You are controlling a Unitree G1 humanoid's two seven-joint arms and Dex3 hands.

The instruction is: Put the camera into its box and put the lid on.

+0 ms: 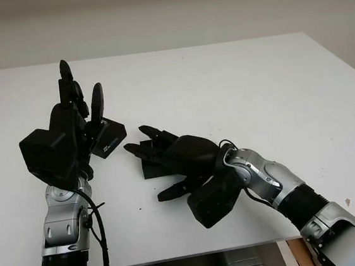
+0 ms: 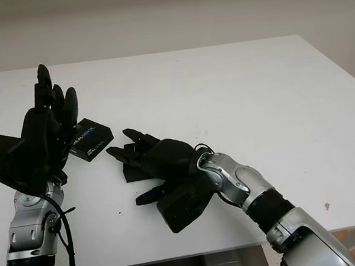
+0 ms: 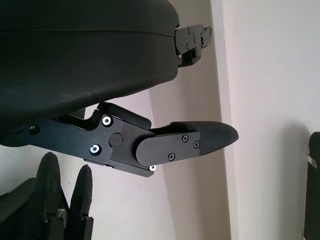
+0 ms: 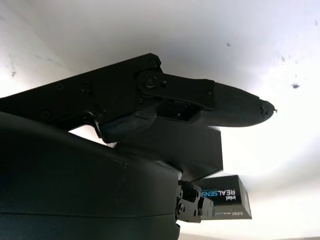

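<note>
A black box printed "REALSENSE" lies on the white table, left of centre. Just right of it sits a plain black box part, also seen in the right wrist view in front of the printed box. My right hand reaches in low from the bottom right, open, with its fingers stretched over the plain black part and its thumb apart on the near side. My left hand is raised upright at the left, open, close beside the printed box.
The table's front edge runs just under both forearms. A pale wall stands behind the table's far edge. White tabletop stretches to the right and the back.
</note>
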